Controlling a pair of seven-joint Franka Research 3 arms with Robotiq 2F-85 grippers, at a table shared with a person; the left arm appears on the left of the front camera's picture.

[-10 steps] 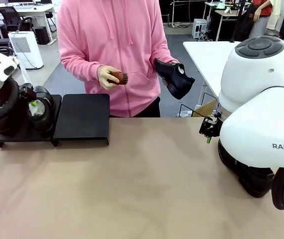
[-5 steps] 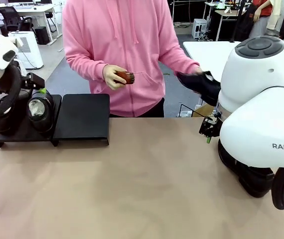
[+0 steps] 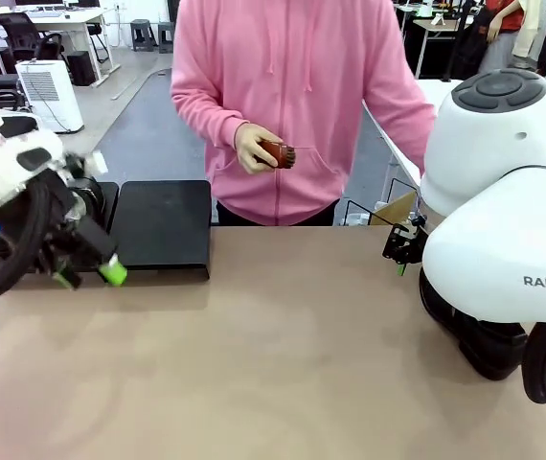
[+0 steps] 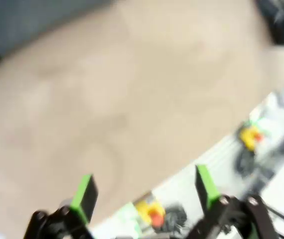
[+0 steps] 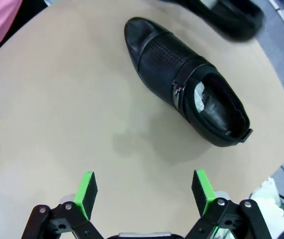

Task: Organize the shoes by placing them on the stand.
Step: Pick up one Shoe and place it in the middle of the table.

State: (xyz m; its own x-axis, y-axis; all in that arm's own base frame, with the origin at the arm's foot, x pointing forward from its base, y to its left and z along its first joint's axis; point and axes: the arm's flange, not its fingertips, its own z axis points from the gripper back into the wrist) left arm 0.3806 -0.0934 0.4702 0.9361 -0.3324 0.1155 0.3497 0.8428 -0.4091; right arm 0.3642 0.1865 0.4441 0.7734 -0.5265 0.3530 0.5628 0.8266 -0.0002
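The left gripper (image 3: 88, 275) hangs with its green pads spread wide and nothing between them. It is well above the table (image 3: 283, 364), just in front of the stand's (image 3: 163, 225) front edge and towards the table's left edge. Its own camera is blurred, but the fingers (image 4: 84, 195) there stand apart across the table's edge, with clutter beyond it. Behind the left arm (image 3: 10, 182), on the stand's left platform, a shoe (image 3: 89, 198) sits half hidden. The right gripper (image 5: 144, 189) is spread wide too, holding nothing, above the table. Beyond its fingers another shoe (image 5: 182, 79) lies on its sole on the table, close to the table's edge, with white paper in its opening, well apart from the pads. A third shoe (image 5: 221, 15) shows blurred further on, by that same edge; whether it rests on the table I can't tell. At the far edge a person (image 3: 302, 86) in a pink hoodie holds a brown brush (image 3: 278, 153) in one hand (image 3: 254, 149)
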